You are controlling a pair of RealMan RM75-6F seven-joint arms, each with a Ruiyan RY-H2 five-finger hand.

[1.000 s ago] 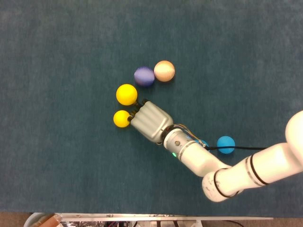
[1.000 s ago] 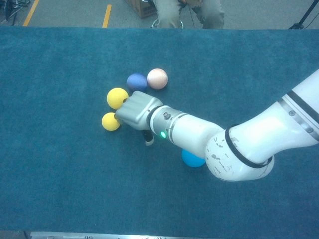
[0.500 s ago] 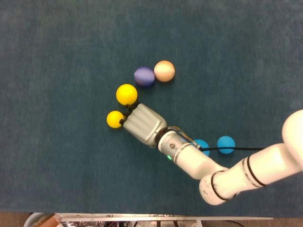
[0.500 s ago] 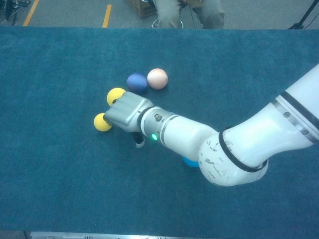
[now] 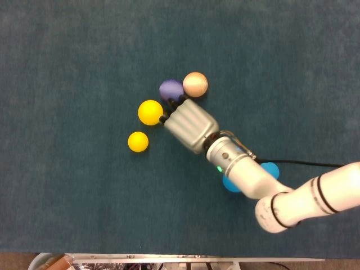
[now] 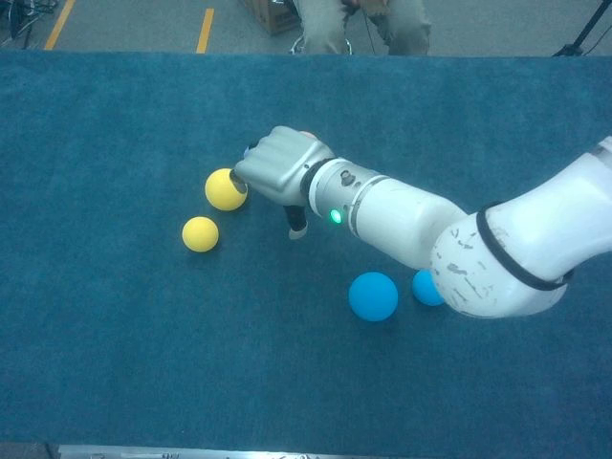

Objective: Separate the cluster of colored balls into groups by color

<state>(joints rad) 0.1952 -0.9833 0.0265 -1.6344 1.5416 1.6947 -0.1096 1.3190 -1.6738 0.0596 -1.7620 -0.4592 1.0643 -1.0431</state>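
Observation:
My right hand (image 5: 190, 125) is just above the blue cloth with its fingers curled in, holding nothing. Its knuckles sit between the large yellow ball (image 5: 150, 112) and the purple ball (image 5: 170, 89), close to both. A peach ball (image 5: 195, 84) touches the purple one. The small yellow ball (image 5: 138, 142) lies apart, below left. Two blue balls (image 5: 270, 169) (image 5: 231, 183) are partly hidden by my forearm. In the chest view the right hand (image 6: 277, 175) covers the purple and peach balls; the large yellow ball (image 6: 226, 189), small yellow ball (image 6: 200, 233) and both blue balls (image 6: 373, 295) (image 6: 426, 287) show.
A black cable (image 5: 306, 163) runs along my right arm. A person's legs (image 6: 359, 24) stand beyond the table's far edge. The table's near edge (image 5: 197, 260) runs along the bottom of the head view.
My right hand nudged the small yellow ball leftward, then moved away from it, up toward the large yellow and purple balls. The forearm now covers parts of the blue balls.

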